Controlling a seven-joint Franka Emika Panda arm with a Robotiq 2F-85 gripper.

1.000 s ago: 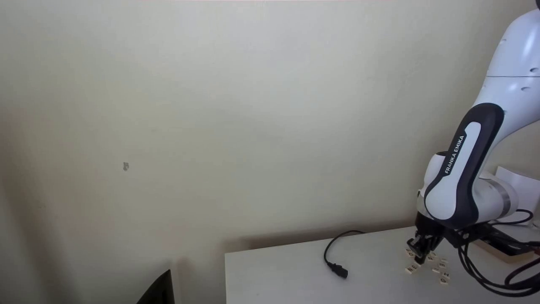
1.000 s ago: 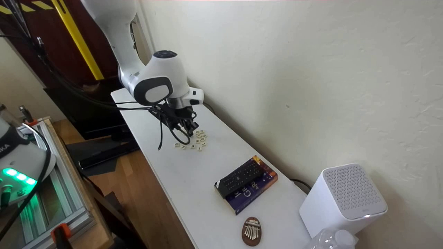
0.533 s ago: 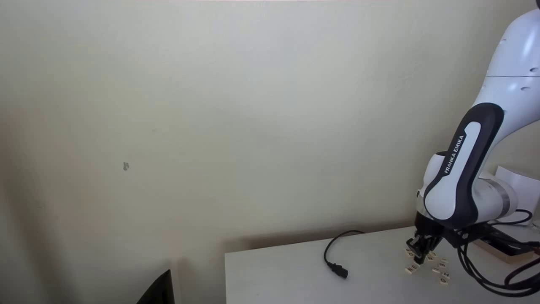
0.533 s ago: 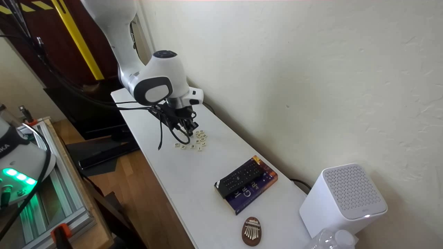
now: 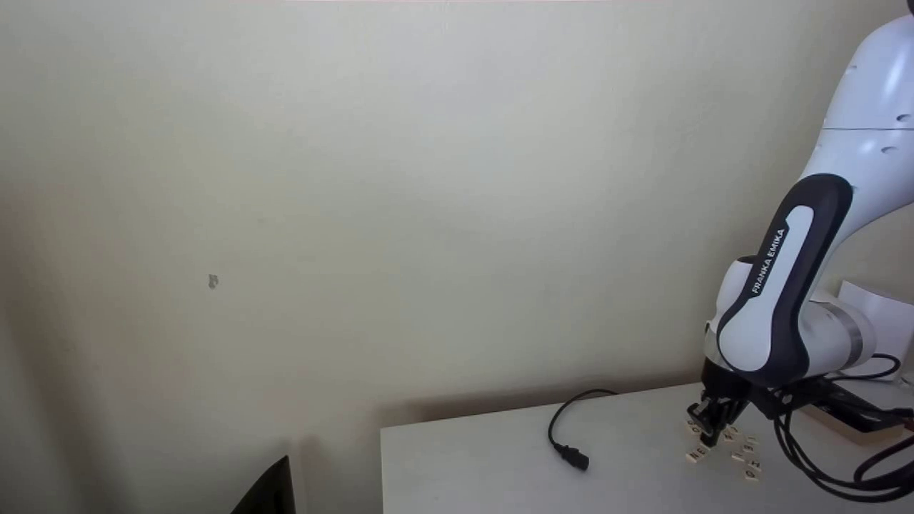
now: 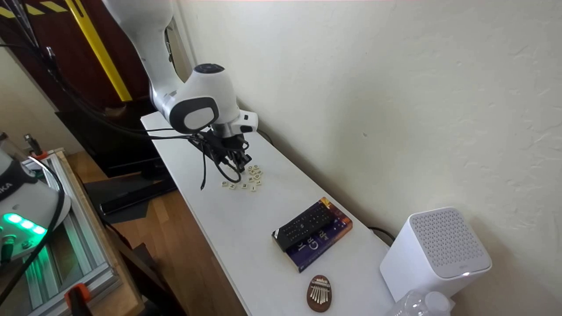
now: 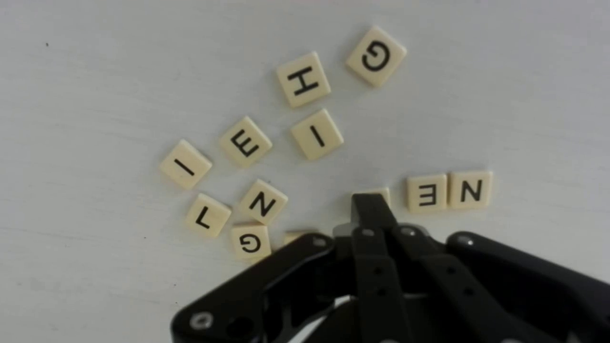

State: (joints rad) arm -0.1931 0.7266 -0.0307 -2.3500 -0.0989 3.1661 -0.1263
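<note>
Apparently at align step, w/ closed claw [image 7: 375,209] over part-hidden tile [image 7: 385,193], betw. worktop [image 6: 239,228] long edges; next, prob. nudge twd. E tile [image 7: 427,193].

Letter tiles [image 7: 303,79], wrist view, each carrying one character: G, H, I, E, I, N, L and G, with E and N at right. The robot arm [image 5: 785,278] bears FRANKA EMIKA in an exterior view. The partly covered book [image 6: 321,242] shows JO and GR, and the robot base [image 6: 30,202] at left a cropped KA.
</note>
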